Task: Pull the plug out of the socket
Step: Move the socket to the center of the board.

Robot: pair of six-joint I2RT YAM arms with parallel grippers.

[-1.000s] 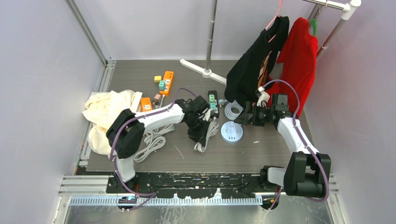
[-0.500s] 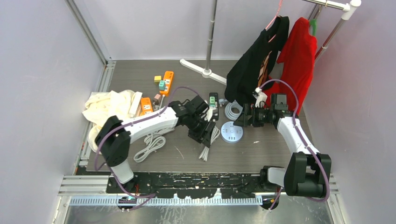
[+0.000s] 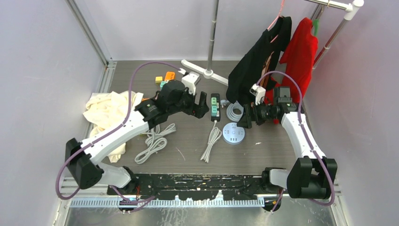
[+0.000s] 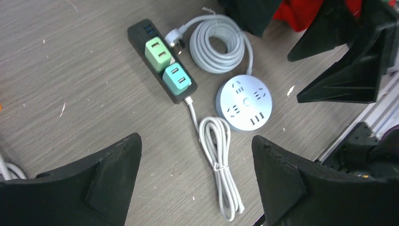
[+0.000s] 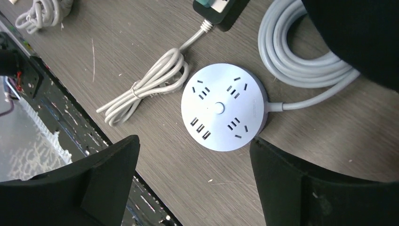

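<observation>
Cord bundle [image 3: 210, 141] loose on table [image 3: 263, 150], just beside round socket [image 3: 233, 133]. Right gripper [image 5: 194, 139] hovers over socket, jaws wide, empty. Left gripper [image 4: 195, 137] also wide apart, empty, hovers near strip [image 3: 215, 104]. Two green plugs [image 4: 160, 52] seated in strip. Grey coil [image 3: 233, 113] behind socket.

A crumpled cream cloth [image 3: 106, 115] lies at the left edge of the worktop [image 3: 263, 150]. At upper right, a black garment [image 3: 256, 66] and a red garment [image 3: 301, 61] hang side by side.
</observation>
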